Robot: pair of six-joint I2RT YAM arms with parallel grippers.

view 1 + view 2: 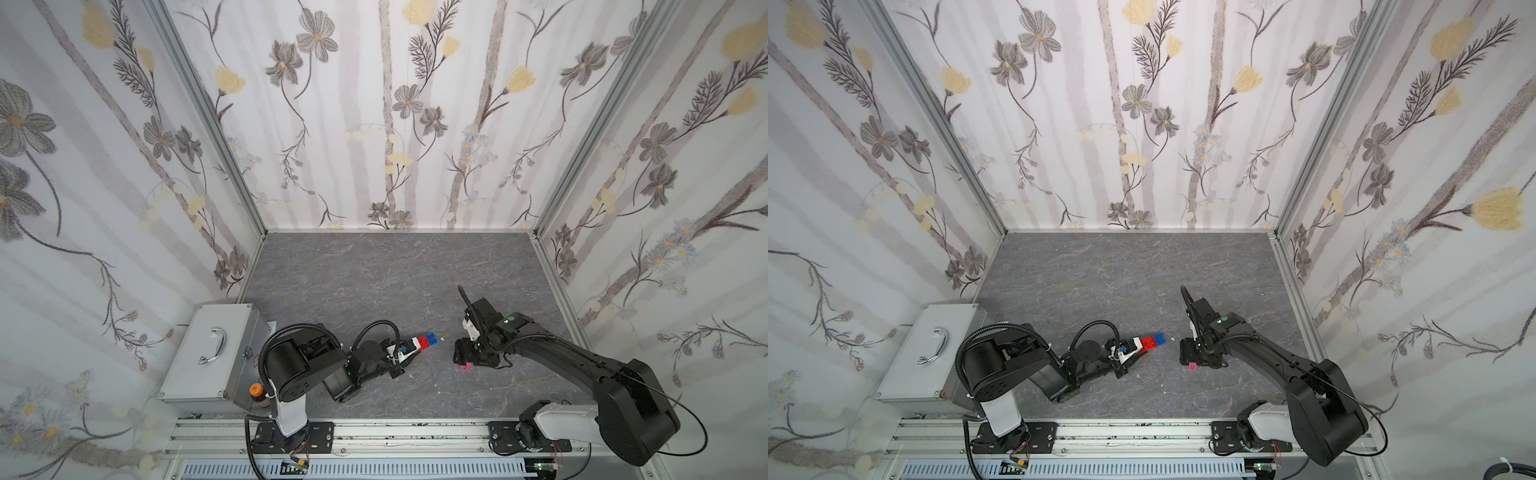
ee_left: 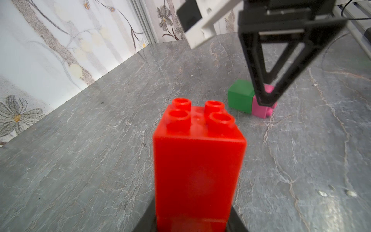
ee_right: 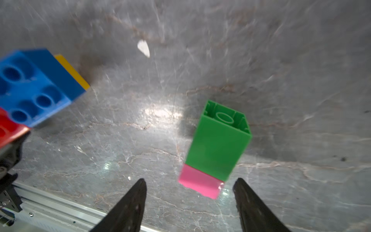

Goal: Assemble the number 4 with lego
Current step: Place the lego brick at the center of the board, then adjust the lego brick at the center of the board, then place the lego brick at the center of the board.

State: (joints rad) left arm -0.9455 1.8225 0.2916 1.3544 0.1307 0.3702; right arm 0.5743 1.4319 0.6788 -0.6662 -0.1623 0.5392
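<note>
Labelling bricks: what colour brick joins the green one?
Pink: the pink brick shows best in the right wrist view.

Cannot find the green brick point(image 2: 241, 96) in both top views, buried under the right gripper point(image 1: 460, 353); can make out only a speck of the pink brick point(image 1: 465, 366) at its 7 o'clock. Can plainly see the red brick point(image 2: 198, 160) in the left wrist view: large, clipped by the frame edge, masking all but dark slivers of the left gripper point(image 2: 191, 218). Clips the blue brick point(image 3: 36, 86) at the edge in the right wrist view, with the yellow brick point(image 3: 72, 72) mostly behind it.

Nothing legible appeared on any surface: the red brick point(image 2: 198, 164) showed plain studs, and the metal case point(image 1: 195, 374) at the left carried no readable label.
</note>
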